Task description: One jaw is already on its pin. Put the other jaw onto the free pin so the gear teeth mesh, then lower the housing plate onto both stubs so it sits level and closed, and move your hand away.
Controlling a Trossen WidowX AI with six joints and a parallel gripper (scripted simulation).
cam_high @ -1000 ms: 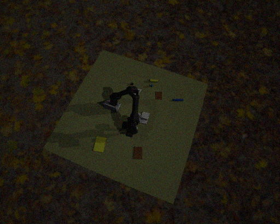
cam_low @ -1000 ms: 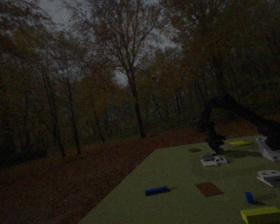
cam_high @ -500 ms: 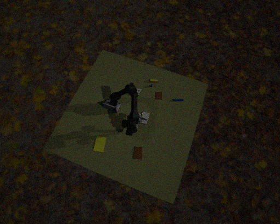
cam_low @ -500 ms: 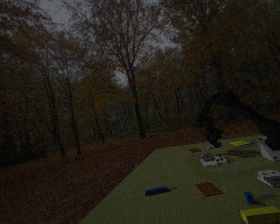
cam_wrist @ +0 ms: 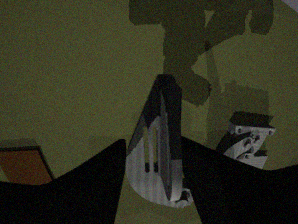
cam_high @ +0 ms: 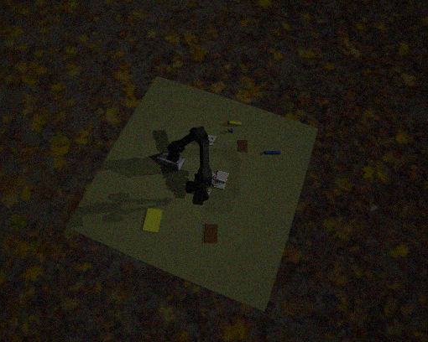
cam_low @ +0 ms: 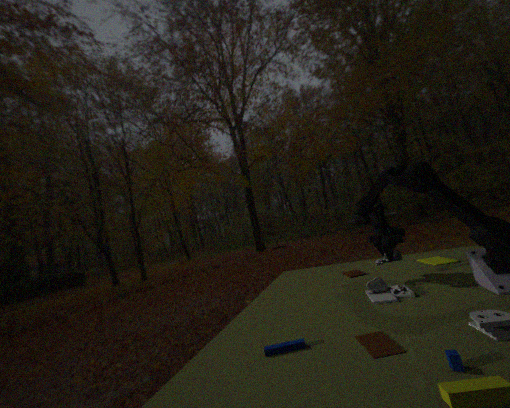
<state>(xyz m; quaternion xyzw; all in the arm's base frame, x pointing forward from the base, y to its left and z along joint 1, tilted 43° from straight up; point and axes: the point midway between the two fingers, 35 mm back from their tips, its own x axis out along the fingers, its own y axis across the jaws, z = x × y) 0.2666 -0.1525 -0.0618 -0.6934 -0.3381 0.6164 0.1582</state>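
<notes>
My gripper (cam_high: pixel 200 200) (cam_low: pixel 387 256) (cam_wrist: pixel 150 144) is shut on the loose jaw (cam_wrist: pixel 137 177) (cam_low: pixel 382 261), a pale ribbed piece with two slots and a small toothed end. It is held above the table, off to one side of the base. The pale base (cam_high: pixel 221 185) (cam_low: pixel 383 298) bears geared parts and a tilted grey piece; part of this assembly (cam_wrist: pixel 245 145) shows at the right of the wrist view. How the mounted jaw sits is too dark to tell. A white plate with holes (cam_high: pixel 212 139) (cam_low: pixel 494 316), apparently the housing plate, rests on a pale support nearer the arm's mount.
Red-brown tiles (cam_high: pixel 211 234) (cam_high: pixel 242 146) (cam_low: pixel 380 345) (cam_wrist: pixel 25 165) and a yellow slab (cam_high: pixel 153 220) (cam_low: pixel 437 261) lie flat. A blue rod (cam_high: pixel 273 152) (cam_low: pixel 285 347), a small blue block (cam_high: pixel 231 131) (cam_low: pixel 454 360) and a yellow block (cam_high: pixel 235 123) (cam_low: pixel 478 391) lie toward another side.
</notes>
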